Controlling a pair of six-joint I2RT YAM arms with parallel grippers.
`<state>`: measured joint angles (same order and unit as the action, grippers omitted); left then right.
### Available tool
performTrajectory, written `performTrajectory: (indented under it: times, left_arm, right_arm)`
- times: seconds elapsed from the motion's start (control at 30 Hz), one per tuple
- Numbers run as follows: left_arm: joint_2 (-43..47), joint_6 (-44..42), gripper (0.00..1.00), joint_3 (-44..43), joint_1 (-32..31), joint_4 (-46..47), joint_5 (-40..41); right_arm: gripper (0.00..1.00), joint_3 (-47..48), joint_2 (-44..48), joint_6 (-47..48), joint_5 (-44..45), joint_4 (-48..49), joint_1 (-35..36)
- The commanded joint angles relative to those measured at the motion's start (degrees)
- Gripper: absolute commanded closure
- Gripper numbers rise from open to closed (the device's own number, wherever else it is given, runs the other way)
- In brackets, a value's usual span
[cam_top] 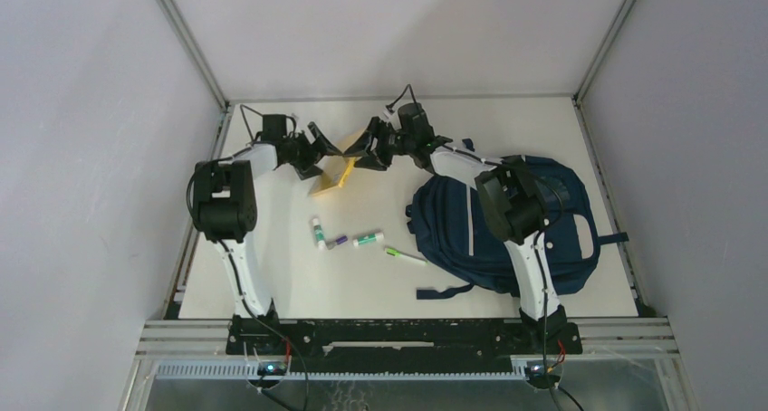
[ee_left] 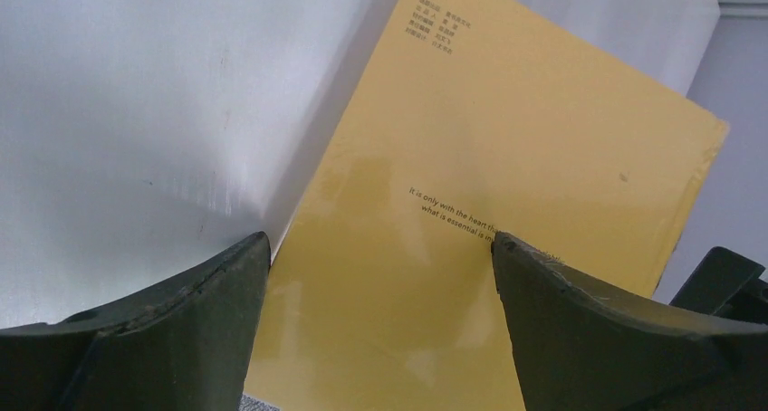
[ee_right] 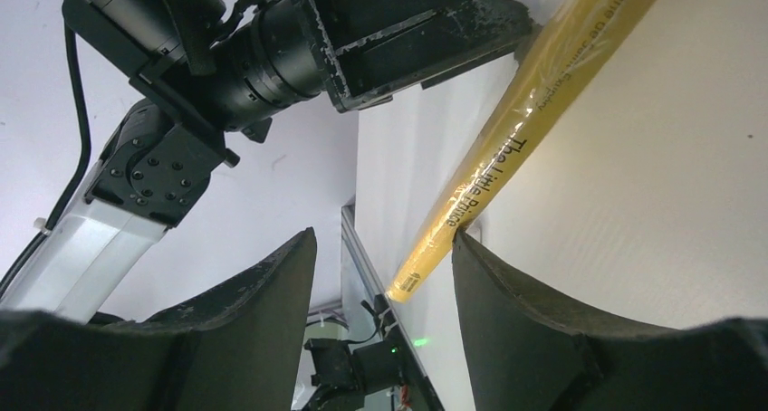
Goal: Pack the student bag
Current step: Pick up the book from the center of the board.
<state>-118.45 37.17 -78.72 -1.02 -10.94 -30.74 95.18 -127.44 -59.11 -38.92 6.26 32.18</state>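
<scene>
The left gripper (cam_top: pixel 319 154) and right gripper (cam_top: pixel 364 150), both spread, flank the yellow book (cam_top: pixel 332 177) near the table (cam_top: pixel 299 289) far edge. The bag (cam_top: pixel 448 230) lies by the right edge under the right arm (cam_top: pixel 521 221); pens (cam_top: pixel 358 241) dot the open middle.

Yellow book (cam_top: pixel 332 177), four markers (cam_top: pixel 368 239) nearby, white table (cam_top: pixel 299 284)

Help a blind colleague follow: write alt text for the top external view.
Left gripper and right gripper, both open, flank a yellow book at the far side of a white table. A navy student bag lies to the right, pens mid-table.
</scene>
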Motion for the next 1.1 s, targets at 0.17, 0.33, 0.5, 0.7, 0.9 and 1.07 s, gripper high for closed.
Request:
performTrajectory:
  times: [0.17,0.33,0.5,0.7,0.9,1.07]
  left_arm:
    - [2.6,3.1,0.06,2.9,-3.1,-1.1,-12.7]
    - [2.1,4.4,0.06,4.5,-3.5,0.9,-14.3]
    - [2.5,4.4,0.07,5.7,-3.6,1.3,-14.7]
    - [2.7,3.1,0.07,5.0,-3.6,-0.6,-13.5]
    - [2.1,1.2,0.07,4.0,-3.0,-3.3,-12.3]
    - [3.5,-1.7,0.06,3.0,-2.1,-6.3,-10.3]
  right_arm:
    - [0.35,3.6,-2.1,-2.3,1.0,8.4,3.3]
    - [0.34,5.6,-3.1,-3.3,1.7,10.3,3.4]
    - [0.34,9.5,-5.6,-2.5,3.3,8.7,3.2]
    - [0.35,11.8,-9.4,-1.1,4.4,6.6,2.3]
    - [0.35,10.4,-9.3,-0.5,4.9,6.8,1.7]
    - [0.34,9.3,-8.5,0.5,6.1,3.9,1.2]
